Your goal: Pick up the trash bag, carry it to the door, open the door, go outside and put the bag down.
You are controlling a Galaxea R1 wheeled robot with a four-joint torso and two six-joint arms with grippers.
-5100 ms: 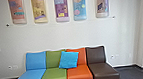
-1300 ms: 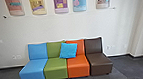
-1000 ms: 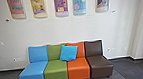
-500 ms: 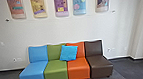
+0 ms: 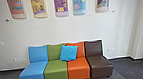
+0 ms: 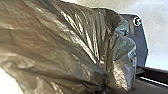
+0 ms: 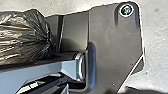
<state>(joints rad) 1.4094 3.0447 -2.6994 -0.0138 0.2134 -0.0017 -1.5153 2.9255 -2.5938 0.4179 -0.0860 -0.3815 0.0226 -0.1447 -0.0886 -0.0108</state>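
Note:
The shiny dark trash bag [image 6: 57, 47] spreads large across the left wrist view, its folds drawn together into a tight pinch. My left gripper [image 6: 106, 83] is shut on the bag at that gathered part, and a loose crumpled end bulges beyond it. In the right wrist view the bag [image 7: 22, 37] appears too, its pleats converging beside the robot's dark plate. How my right gripper stands cannot be made out.
Ahead stands a row of joined seats in blue [image 5: 32, 73], green, orange and brown, with a blue cushion [image 5: 68, 52] leaning on the backrests. Behind it is a white wall [image 5: 61, 30] with colourful panels. Dark floor [image 5: 133, 69] runs in front.
Since the earliest picture the head camera has shifted, and more floor and the whole seat row now show. Over the last second the head view has stayed the same.

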